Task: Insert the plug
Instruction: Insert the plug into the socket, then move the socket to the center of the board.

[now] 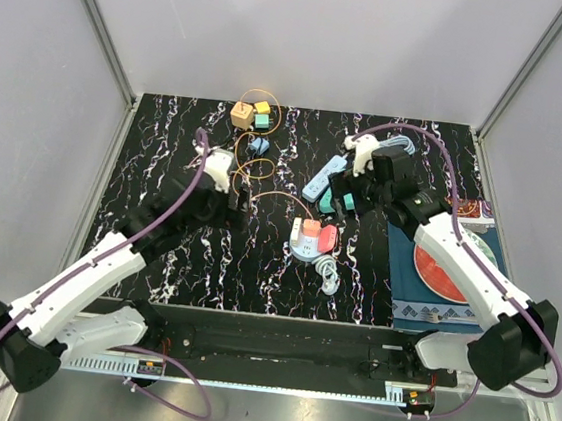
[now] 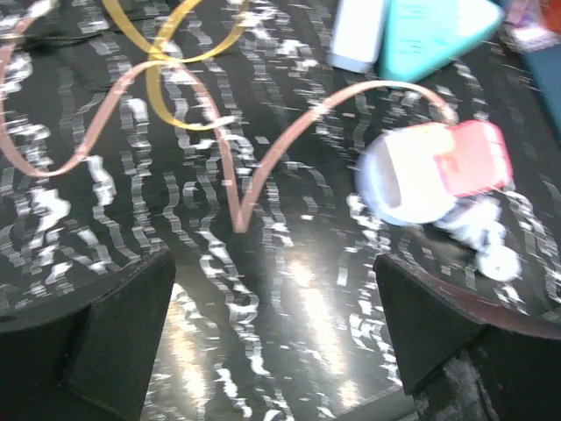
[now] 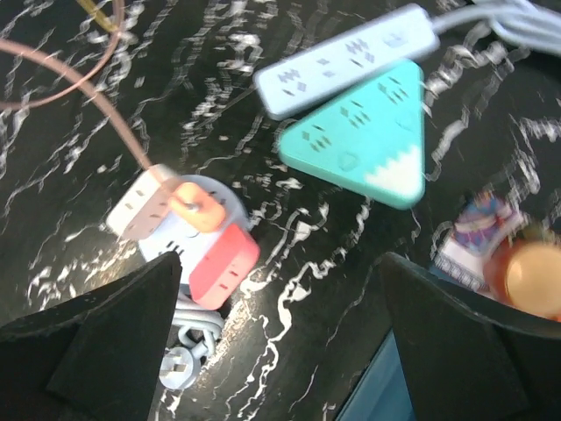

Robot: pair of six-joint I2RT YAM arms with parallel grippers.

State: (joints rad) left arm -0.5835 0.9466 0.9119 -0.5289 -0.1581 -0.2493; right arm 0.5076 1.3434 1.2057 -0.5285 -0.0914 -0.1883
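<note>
A round white socket hub (image 1: 309, 244) with a red block (image 3: 223, 261) and a beige block lies mid-table. An orange plug (image 3: 195, 207) on a pinkish cable (image 2: 289, 132) sits on top of the hub. The hub also shows in the left wrist view (image 2: 412, 175). My left gripper (image 1: 238, 211) is open and empty, low over the bare table left of the hub (image 2: 273, 263). My right gripper (image 1: 344, 194) is open and empty, above the table just behind and right of the hub (image 3: 280, 263).
A white power strip (image 3: 351, 60) and a teal triangular socket (image 3: 364, 136) lie behind the hub. The hub's grey cord and plug (image 3: 180, 364) lie in front. Coloured cubes (image 1: 251, 115) and a yellow cable (image 2: 175, 53) are at the back. A blue mat (image 1: 421, 311) with a red plate lies right.
</note>
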